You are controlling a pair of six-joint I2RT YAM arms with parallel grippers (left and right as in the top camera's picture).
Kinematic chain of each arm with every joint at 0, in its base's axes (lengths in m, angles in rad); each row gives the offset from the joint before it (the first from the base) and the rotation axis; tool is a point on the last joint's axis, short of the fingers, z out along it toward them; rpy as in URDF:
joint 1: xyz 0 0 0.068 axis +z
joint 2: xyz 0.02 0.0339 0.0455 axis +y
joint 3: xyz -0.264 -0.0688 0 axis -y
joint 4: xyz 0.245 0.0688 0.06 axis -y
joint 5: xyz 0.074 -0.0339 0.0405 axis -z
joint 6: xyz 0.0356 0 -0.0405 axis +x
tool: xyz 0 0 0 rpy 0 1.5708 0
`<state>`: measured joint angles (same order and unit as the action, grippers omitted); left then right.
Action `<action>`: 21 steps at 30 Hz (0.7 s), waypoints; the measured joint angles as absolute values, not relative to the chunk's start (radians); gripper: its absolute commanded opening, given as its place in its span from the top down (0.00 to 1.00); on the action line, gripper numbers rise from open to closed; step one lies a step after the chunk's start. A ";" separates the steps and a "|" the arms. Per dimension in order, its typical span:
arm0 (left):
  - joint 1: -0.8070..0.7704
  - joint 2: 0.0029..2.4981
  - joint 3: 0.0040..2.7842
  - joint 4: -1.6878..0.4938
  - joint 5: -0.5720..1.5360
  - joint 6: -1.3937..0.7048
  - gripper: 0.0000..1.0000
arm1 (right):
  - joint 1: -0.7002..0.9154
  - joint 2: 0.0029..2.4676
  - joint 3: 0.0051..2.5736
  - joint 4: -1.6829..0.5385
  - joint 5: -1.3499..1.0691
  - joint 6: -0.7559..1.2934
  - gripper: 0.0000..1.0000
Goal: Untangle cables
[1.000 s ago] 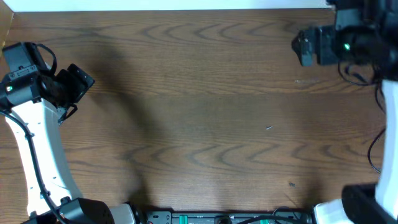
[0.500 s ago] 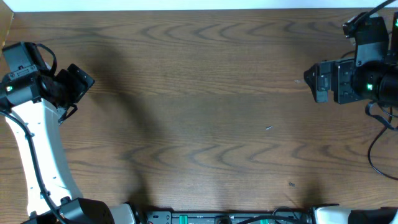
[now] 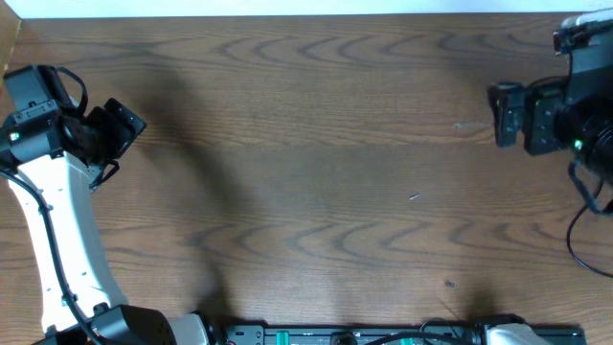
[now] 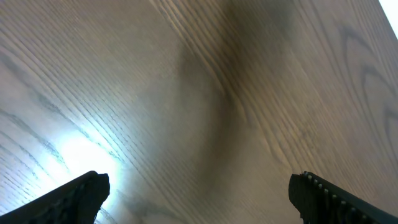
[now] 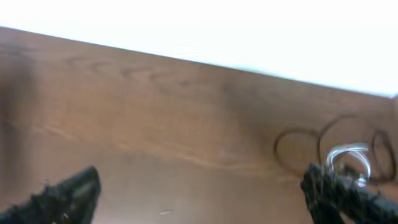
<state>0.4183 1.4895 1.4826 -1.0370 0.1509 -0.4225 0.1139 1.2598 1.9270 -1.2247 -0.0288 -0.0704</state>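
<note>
The cables show best in the right wrist view, far right on the wood near the table's pale back edge: thin black loops point(image 5: 297, 147) and a small white coil point(image 5: 347, 155), blurred and partly hidden by my right finger. My right gripper point(image 5: 200, 182) is open over bare wood to the left of them. Overhead, the right gripper point(image 3: 500, 115) sits at the right edge and part of a black cable shows there. My left gripper point(image 3: 123, 146) stands open at the far left over bare table point(image 4: 198, 186), with nothing between its fingers.
The brown wooden table point(image 3: 306, 172) ends at a white strip along the back point(image 3: 287, 8). A tiny speck point(image 3: 414, 197) lies right of centre. A thin black cable lies on the table at the right. The arm bases' rail point(image 3: 335, 335) lines the front edge.
My right arm has swung from the back right corner toward the front and further right, gripper still open. The left arm has not moved.
</note>
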 measured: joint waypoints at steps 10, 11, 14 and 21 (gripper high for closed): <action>0.418 1.491 1.483 -1.037 0.151 -0.422 0.02 | -0.001 0.785 1.139 -0.618 -0.045 -0.093 0.01; 0.418 1.491 1.483 -1.037 0.151 -0.422 0.02 | -0.012 0.731 1.069 -0.562 -0.051 -0.094 0.01; 0.418 1.491 1.483 -1.037 0.151 -0.422 0.02 | -0.036 0.561 0.862 -0.416 -0.064 -0.096 0.01; 0.418 1.491 1.483 -1.038 0.151 -0.422 0.02 | -0.045 0.265 0.442 -0.141 -0.083 -0.099 0.01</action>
